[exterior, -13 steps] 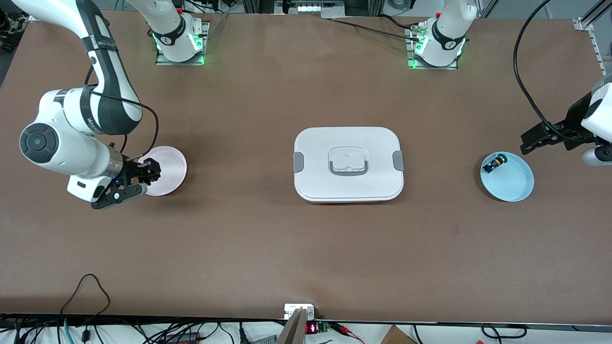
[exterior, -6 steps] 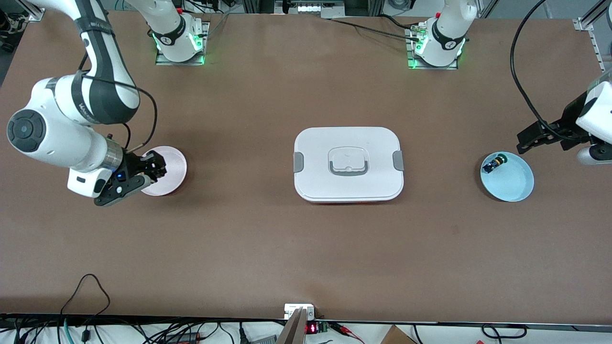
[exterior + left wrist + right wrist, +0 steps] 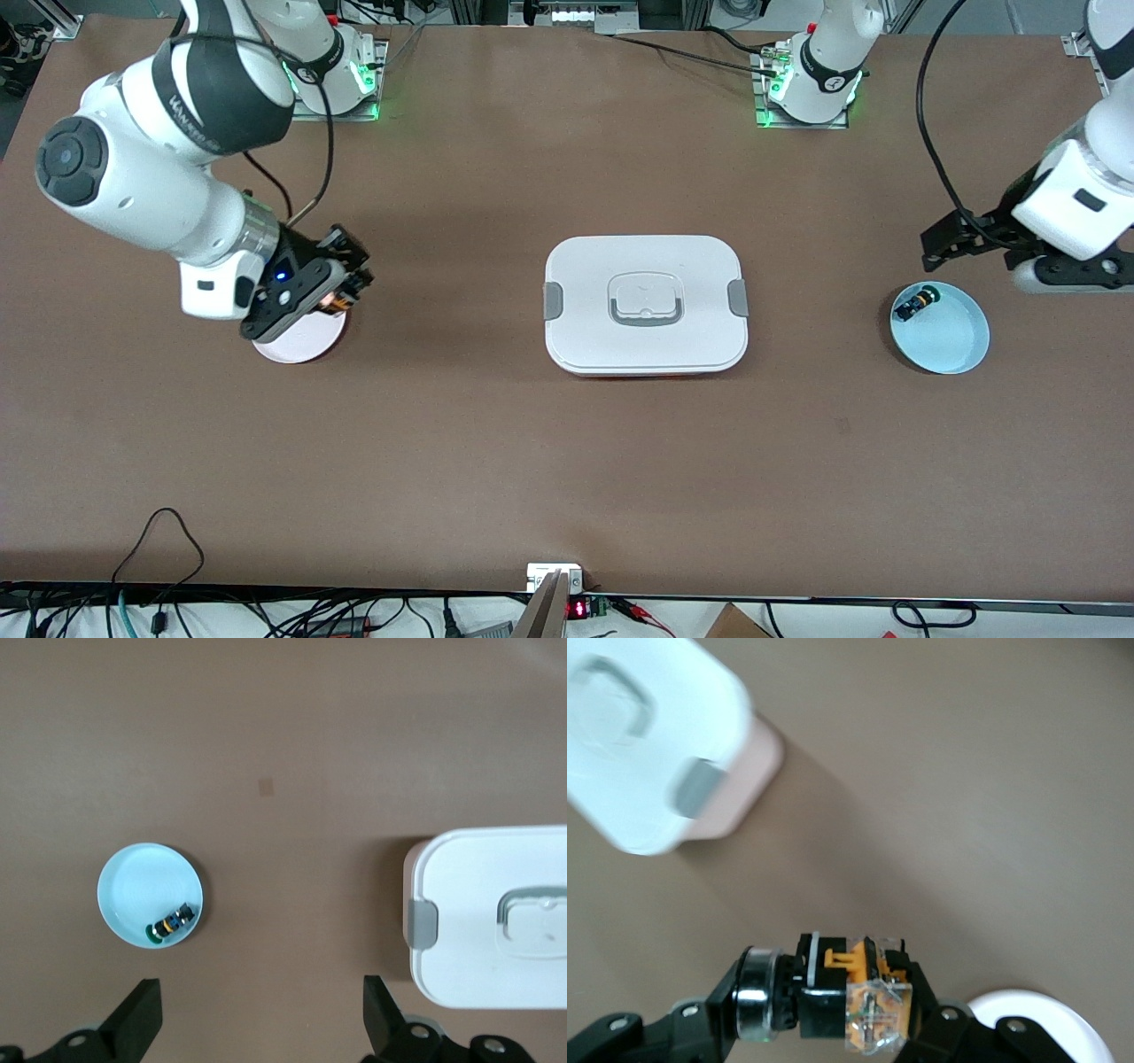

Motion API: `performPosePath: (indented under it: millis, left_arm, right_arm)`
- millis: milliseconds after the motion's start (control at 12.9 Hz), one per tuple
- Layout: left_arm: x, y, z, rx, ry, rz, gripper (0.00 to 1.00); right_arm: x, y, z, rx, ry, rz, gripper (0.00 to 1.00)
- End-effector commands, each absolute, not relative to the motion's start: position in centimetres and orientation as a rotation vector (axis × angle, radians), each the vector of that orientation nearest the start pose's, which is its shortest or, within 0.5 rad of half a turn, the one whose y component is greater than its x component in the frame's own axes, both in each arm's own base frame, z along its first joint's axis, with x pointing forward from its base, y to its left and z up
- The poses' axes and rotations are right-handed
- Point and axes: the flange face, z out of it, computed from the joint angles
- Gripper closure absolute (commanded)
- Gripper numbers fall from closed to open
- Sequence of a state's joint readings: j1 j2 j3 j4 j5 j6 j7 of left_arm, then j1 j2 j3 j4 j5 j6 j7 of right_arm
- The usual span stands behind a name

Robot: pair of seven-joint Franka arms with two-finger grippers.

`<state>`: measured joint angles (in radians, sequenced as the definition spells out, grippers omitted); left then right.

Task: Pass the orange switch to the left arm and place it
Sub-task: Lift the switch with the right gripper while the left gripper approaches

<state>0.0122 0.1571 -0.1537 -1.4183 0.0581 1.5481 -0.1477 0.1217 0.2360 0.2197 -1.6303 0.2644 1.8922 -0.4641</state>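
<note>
The right claw (image 3: pixel 341 282) is clenched on the orange switch (image 3: pixel 864 979) and hangs over the pink plate (image 3: pixel 301 341) at the right arm's end of the tabletop (image 3: pixel 567 461); the right wrist view shows the switch crosswise between the jaws, orange parts and a clear-cased end showing; so the pick-up looks done and the switch is off the plate.

The left claw (image 3: pixel 937 251) is released, its two fingers (image 3: pixel 137 1019) standing wide apart in the left wrist view; it hovers just beside the blue plate (image 3: pixel 952 341) at the left arm's end of the tabletop; that plate carries a small black switch (image 3: pixel 912 306) with blue and green parts, which is not the task's thing.

The box (image 3: pixel 645 303) lies shut in the middle of the tabletop, between the two plates and well apart from both claws; nothing touches it.

What is left, by this reading, is most of the job: carrying the switch around or over the box, passing it to the left claw, and setting it down, presumably toward the blue plate.

In the front view the switch is almost wholly hidden by the right claw's body; only an orange glint shows; the pink plate is partly covered by the claw; the left arm is cut off at the edge of the front view.
</note>
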Motion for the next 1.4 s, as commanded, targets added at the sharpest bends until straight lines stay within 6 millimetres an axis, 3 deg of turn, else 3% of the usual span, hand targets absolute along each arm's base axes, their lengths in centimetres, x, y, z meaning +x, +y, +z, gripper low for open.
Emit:
performPosePath:
  millis: [0, 78, 233, 543, 698, 1085, 1240, 1318]
  left_arm:
    - [59.5, -7.8, 59.8, -3.079, 0.038, 0.073, 0.0]
    - [58.9, -8.4, 58.2, -3.076, 0.06, 0.125, 0.0]
    - [56.6, -9.3, 58.3, -3.137, 0.118, 0.153, 0.0]
    - [53.4, -10.2, 55.4, -3.522, -0.02, 0.418, 0.0]
    - [53.2, -11.8, 53.8, -3.715, -0.103, 0.599, 0.0]
    - [53.5, -15.4, 49.0, -4.072, -0.461, 1.136, 0.0]
    - [53.5, -17.5, 47.3, -4.183, -0.672, 1.164, 0.0]
    - [53.6, -18.7, 47.6, -4.225, -0.718, 1.142, 0.0]
  right_arm:
    - [58.6, 24.8, 50.0, -2.548, -1.103, -0.093, 0.64]
    - [57.9, 26.2, 50.1, -2.508, -1.188, -0.103, 0.64]
    - [57.1, 28.0, 50.2, -2.369, -1.271, -0.13, 0.64]
    - [56.2, 30.3, 49.2, -2.047, -1.314, -0.216, 0.65]
    - [56.1, 31.5, 48.2, -1.843, -1.296, -0.311, 0.72]
    - [56.6, 33.5, 48.1, -1.489, -1.24, -0.638, 0.73]
    - [57.1, 33.7, 47.7, -1.418, -1.174, -0.74, 0.73]
    - [57.1, 34.3, 46.9, -1.386, -1.144, -0.796, 0.73]
